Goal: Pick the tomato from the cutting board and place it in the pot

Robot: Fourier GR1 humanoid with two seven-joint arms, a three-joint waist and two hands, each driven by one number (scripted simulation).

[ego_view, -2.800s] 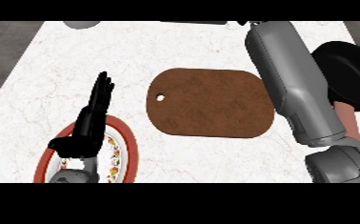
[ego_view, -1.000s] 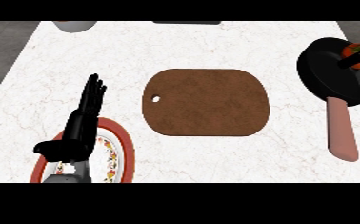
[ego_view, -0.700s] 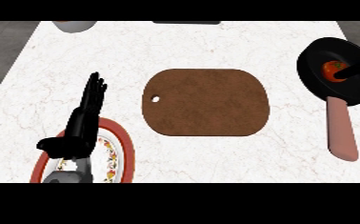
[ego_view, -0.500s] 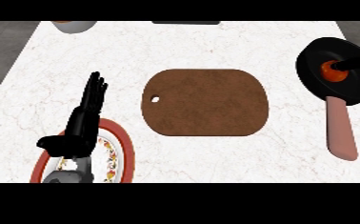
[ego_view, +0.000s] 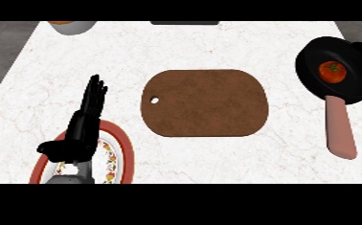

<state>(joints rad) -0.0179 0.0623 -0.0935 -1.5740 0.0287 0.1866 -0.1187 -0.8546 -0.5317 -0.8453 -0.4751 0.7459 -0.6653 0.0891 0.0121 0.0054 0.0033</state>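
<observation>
Down at the lower left of the head view, the left hand (ego_view: 79, 132) is resting open with its black fingers lying straight and close together, pointing away from the robot up the counter (ego_view: 191, 47), while the thumb is sticking out sideways to the left; it is holding nothing. Under the palm and wrist a plate (ego_view: 121, 148) with a red rim and a patterned inner band is lying on the counter, partly hidden by the hand and the grey forearm. Just to the right of the fingers, but not touching them, a brown cutting board (ego_view: 205, 103) with rounded corners is sitting flat, a small hole showing near its left edge and its top bare. Further right, at the edge of the view, a black pot (ego_view: 318, 79) with a long pinkish handle reaching toward the robot is standing on the counter, well apart from the board. The tomato (ego_view: 332, 72) is lying inside this pot, near the middle of its dark floor: it is looking round, orange-red and smooth, with a small dark green spot at its top where the stem sits. At the far left corner, a grey bowl (ego_view: 72, 27) is peeking in, cut off by the upper edge. The right hand is showing only as a small black part at the right edge of this view.
</observation>
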